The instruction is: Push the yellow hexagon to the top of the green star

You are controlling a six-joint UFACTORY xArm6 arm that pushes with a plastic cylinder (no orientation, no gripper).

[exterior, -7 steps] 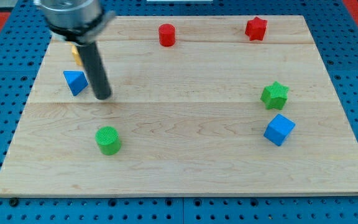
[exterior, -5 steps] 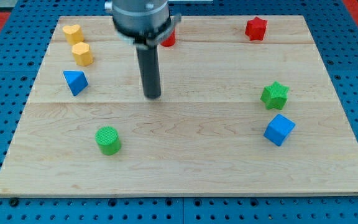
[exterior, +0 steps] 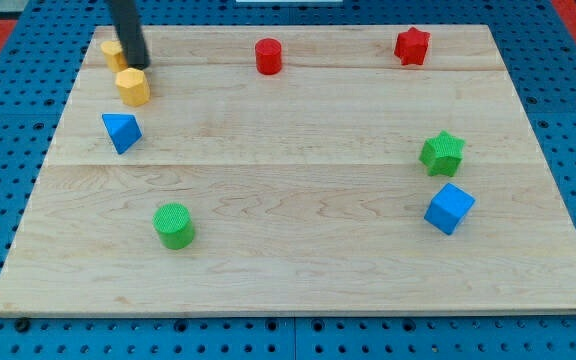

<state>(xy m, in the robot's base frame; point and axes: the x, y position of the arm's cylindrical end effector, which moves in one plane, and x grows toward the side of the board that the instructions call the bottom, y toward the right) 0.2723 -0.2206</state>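
Observation:
The yellow hexagon (exterior: 133, 87) lies near the board's top left corner. The green star (exterior: 442, 153) lies far across the board at the view's right. My tip (exterior: 138, 65) is just above the yellow hexagon, at its upper edge, and partly covers a second yellow block (exterior: 112, 50) further up and left, whose shape I cannot make out.
A blue triangle (exterior: 121, 131) lies below the hexagon. A green cylinder (exterior: 174, 225) is at lower left. A red cylinder (exterior: 268, 56) and a red star (exterior: 412, 46) are along the top. A blue cube (exterior: 449, 208) lies just below the green star.
My tip swung from beside the blue triangle to the board's middle, then back up to the top left, just above the yellow hexagon. No block has moved.

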